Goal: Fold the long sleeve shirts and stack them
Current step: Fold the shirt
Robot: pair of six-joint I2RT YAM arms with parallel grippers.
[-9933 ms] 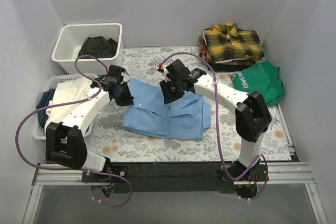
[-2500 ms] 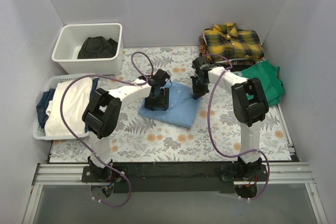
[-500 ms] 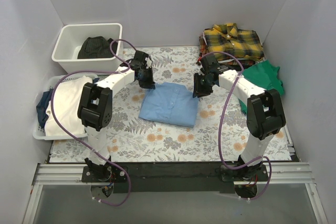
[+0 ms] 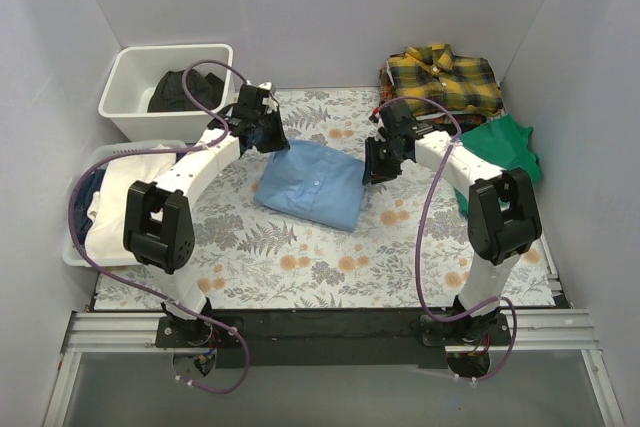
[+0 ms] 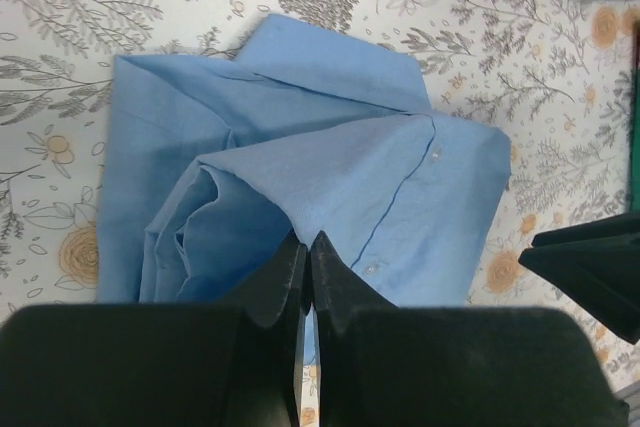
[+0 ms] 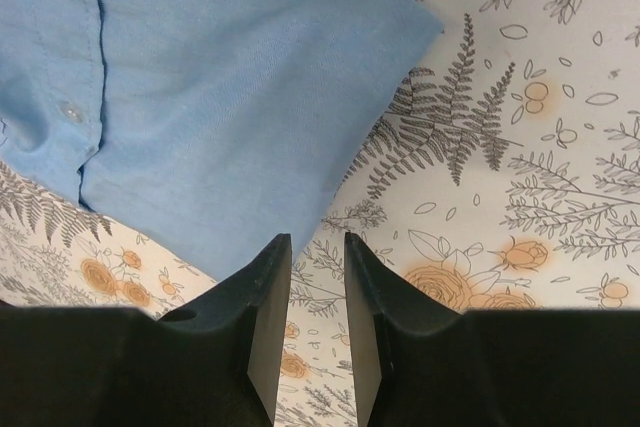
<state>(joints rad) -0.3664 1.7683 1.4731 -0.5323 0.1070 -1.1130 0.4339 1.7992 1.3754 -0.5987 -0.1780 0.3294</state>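
Folded light blue shirt [image 4: 312, 185] lies skewed, long axis running left-to-right

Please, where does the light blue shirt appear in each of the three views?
Top external: the light blue shirt lies folded near the centre of the picture.
Left wrist: the shirt fills the middle of the picture.
Right wrist: the shirt takes the upper left part.
Shared landmark: the floral table cover under the shirt shows in every view.

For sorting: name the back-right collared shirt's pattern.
Plaid shirt: yellow-and-black checks, clearest in the top external view.
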